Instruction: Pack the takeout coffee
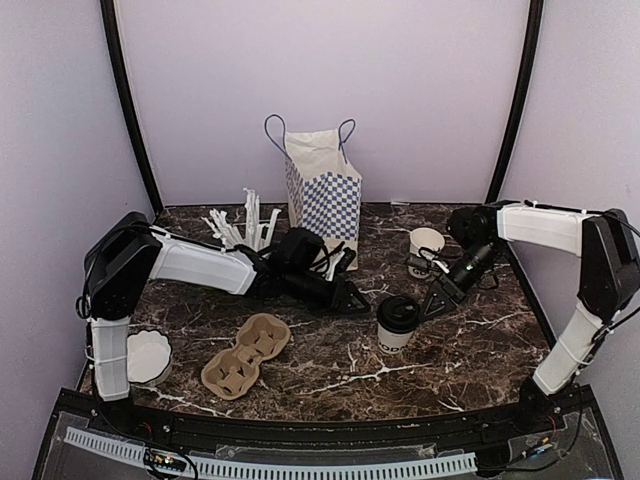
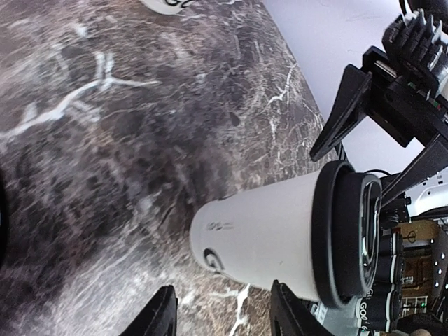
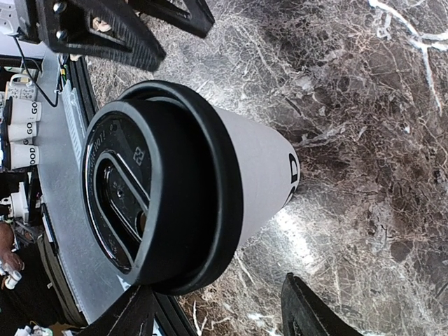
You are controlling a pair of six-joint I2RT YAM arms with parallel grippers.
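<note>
Nearest on the marble table, at the left, lay a brown pulp carrier. A white scalloped-edged item lay further left, beside the left arm's base.

The lidded cup stood upright on the table right of centre, a little farther back than the carrier. Its black lid was seated on the rim, and black lettering showed near its base. The cup stood on bare table, outside the carrier and outside the bag.

The left gripper lay low over the table just left of the cup and slightly farther back, pointing right toward it. In the left wrist view its fingers were about half open. The cup stood beyond the tips, not between them, and clear of them.

The right gripper hung just right of the cup and slightly farther back, angled down and to the left. In the right wrist view its fingers were likewise partly open, with nothing gripped and no contact with the cup.

Farther back on the right, beside the right arm, stood a second white cup, whose top appeared pale from above. At the far left stood a white cup of straws. A paper bag with a blue checked side and cord handles stood upright at the far centre, well apart from the lidded cup.
</note>
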